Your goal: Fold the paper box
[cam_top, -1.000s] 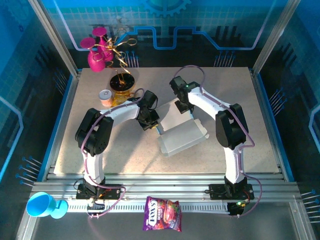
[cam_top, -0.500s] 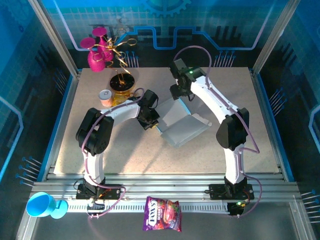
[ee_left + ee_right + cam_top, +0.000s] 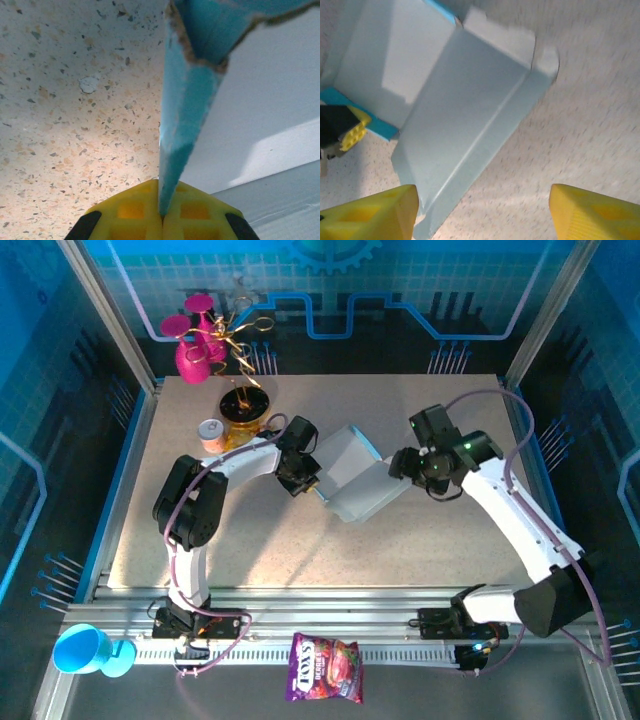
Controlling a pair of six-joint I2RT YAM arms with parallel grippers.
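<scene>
Paper box (image 3: 358, 476) lies mid-tabletop (image 3: 250, 550), slightly right of centre, pale inside up, partly creased: one panel tilts up toward the far left, and a longer panel with small end flaps runs toward the near right. Left hand (image 3: 312, 488) sits at the box's left edge. Its wrist view shows yellow fingers (image 3: 132, 210) clenched on a thin blue flap edge, the card pinched upright between them. Judgement: this pinch anchors the sheet so it cannot slide while the other arm works the creases. Right hand (image 3: 398, 466) hovers just beside the box's right end, in contact with nothing that I can make out. Its fingers (image 3: 375, 210) are spread wide, released, and its camera looks down on the long panel and its centre crease. Likely step: lining up to push or raise that panel. Folding looks early to midway, with no walls locked. Risk: thin card buckling off-crease or slipping from the pinch. Can (image 3: 212, 433) and dark bowl (image 3: 243, 408) stand far left, well apart.
</scene>
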